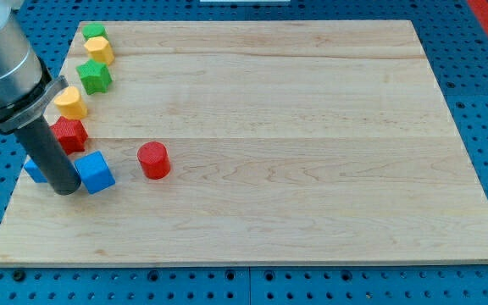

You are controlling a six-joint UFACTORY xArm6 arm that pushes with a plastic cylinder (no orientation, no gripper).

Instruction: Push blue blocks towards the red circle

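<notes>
The red circle is a short red cylinder at the board's lower left. A blue cube lies to its left, a small gap apart. A second blue block lies further left near the board's left edge, mostly hidden behind the rod. My tip rests on the board between the two blue blocks, touching or nearly touching the blue cube's left side. The thick dark rod rises from there to the view's upper left.
A line of blocks runs along the left edge: a green block, a yellow block, a green star-like block, a yellow heart-like block, a red star-like block. The wooden board lies on blue pegboard.
</notes>
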